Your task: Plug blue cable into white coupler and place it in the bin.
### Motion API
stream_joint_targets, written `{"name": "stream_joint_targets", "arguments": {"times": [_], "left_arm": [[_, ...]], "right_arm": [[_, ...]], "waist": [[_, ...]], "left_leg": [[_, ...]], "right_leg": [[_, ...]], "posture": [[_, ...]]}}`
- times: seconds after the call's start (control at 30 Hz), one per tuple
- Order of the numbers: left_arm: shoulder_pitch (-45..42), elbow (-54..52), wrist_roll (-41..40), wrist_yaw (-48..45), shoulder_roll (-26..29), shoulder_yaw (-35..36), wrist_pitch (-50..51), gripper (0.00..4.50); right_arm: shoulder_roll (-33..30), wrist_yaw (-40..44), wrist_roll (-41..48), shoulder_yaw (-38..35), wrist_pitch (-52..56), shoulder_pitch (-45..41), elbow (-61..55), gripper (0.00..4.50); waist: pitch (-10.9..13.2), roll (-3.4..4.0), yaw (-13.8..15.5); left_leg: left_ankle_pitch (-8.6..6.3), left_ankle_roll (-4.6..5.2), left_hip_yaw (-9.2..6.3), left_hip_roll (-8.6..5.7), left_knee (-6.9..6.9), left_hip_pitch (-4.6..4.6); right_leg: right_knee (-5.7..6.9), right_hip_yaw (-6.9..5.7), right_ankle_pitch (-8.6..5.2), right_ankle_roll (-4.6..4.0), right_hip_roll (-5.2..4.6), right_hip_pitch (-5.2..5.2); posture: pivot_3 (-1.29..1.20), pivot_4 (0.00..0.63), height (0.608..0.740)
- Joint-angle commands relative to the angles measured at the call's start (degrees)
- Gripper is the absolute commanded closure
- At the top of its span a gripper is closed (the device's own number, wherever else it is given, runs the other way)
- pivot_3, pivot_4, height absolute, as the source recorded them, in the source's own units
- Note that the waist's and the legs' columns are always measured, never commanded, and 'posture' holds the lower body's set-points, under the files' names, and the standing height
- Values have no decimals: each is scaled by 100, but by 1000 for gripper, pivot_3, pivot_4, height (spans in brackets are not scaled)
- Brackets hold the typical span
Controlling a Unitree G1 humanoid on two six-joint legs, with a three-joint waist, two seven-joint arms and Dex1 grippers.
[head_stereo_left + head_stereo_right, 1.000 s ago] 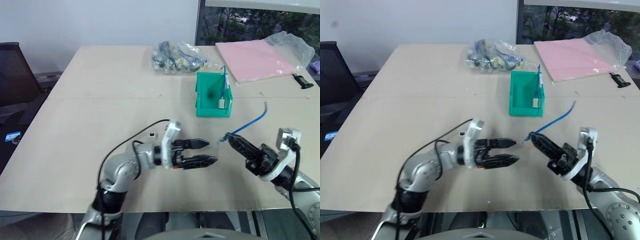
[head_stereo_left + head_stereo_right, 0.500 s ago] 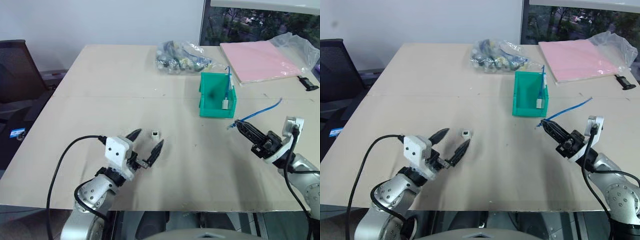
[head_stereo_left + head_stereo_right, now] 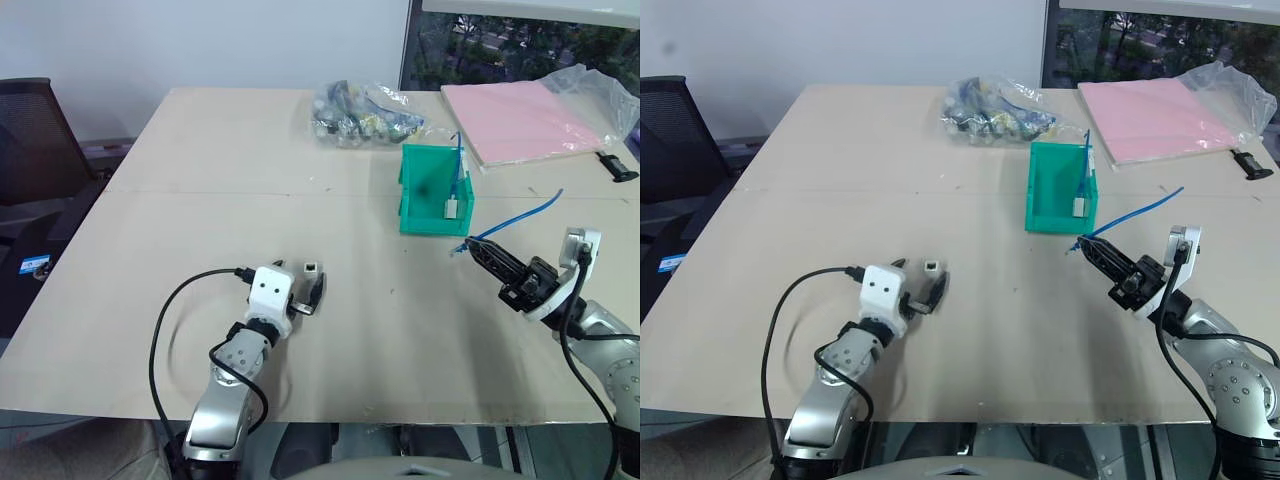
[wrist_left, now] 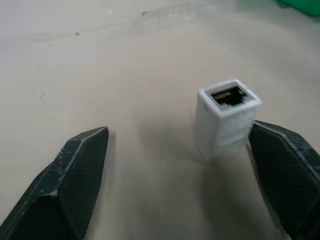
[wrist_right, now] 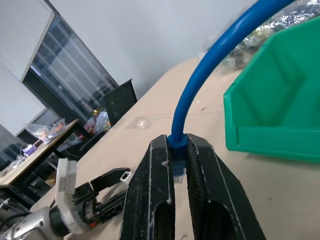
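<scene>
The white coupler (image 3: 311,268) stands on the table with its dark socket up. It sits between the spread fingers of my left gripper (image 4: 178,131), close beside one finger (image 4: 287,170); I cannot tell if they touch. That gripper (image 3: 300,280) lies low on the table and is open. To the right, my right gripper (image 3: 478,247) is shut on one plug end of the blue cable (image 3: 520,215), which arches up and away behind it. In the right wrist view the blue cable (image 5: 210,65) rises from between the shut fingers (image 5: 155,200). The teal bin (image 3: 432,190) stands upright beyond the right gripper.
Inside the bin hang another blue cable and a white piece (image 3: 452,208). A clear bag of parts (image 3: 365,105) lies at the far middle of the table. A pink folder in plastic (image 3: 520,120) is at the far right, a black chair (image 3: 35,150) off the left edge.
My left gripper swung from pointing right to pointing forward, dropped to the table and now straddles the coupler. The right gripper, still shut on the cable, edged slightly forward.
</scene>
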Motion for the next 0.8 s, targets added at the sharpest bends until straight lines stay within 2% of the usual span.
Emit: {"name": "stream_joint_targets", "arguments": {"times": [0.03,0.13,0.2,0.27,0.43,0.47,0.63,0.8], "left_arm": [[-99,-8,246,219,-51,-106,64,41],[-165,54,292,326,-142,-123,95,41],[-172,69,286,361,-204,-125,77,561],[-198,127,367,427,-211,-132,10,1269],[-480,584,388,396,-94,-7,-208,3851],[-536,684,363,333,-51,0,-291,3964],[-848,1233,117,-130,183,58,-731,3944],[-1223,1712,-731,-1601,472,-98,-922,3944]], "right_arm": [[41,21,14,-119,-40,-32,-141,4500],[67,-1,17,-112,-32,35,-223,4500],[69,2,12,-118,-27,74,-256,4500],[63,-1,20,-138,-25,101,-272,4500],[60,-8,0,-97,-19,153,-347,4500],[68,-12,-9,-80,-19,155,-357,4500],[93,-35,-59,-20,-23,100,-372,4500],[106,-136,-381,187,-97,-232,-514,4500]], "waist": [[0,0,14],[0,0,19],[0,0,17],[0,0,20],[-1,1,18],[-1,2,12],[-2,3,10],[-11,18,19]], "left_leg": [[0,0,1,0,0,0],[0,0,-4,-1,0,0],[0,0,-4,-1,0,1],[0,0,-4,-1,0,1],[0,0,-5,-2,0,6],[0,0,-5,-2,0,6],[0,0,-4,-2,0,7],[1,0,0,-2,0,12]], "right_leg": [[0,0,0,0,-2,0],[2,-4,1,2,-2,1],[2,-3,2,3,-2,2],[2,-3,2,3,-2,2],[6,-4,4,6,-2,5],[7,-4,4,6,-1,5],[7,-4,4,6,1,5],[10,-11,5,6,1,5]], "posture": [[0,150,740],[0,150,740],[0,150,740],[0,150,740],[0,150,740],[0,150,740],[0,150,740],[0,150,740]]}}
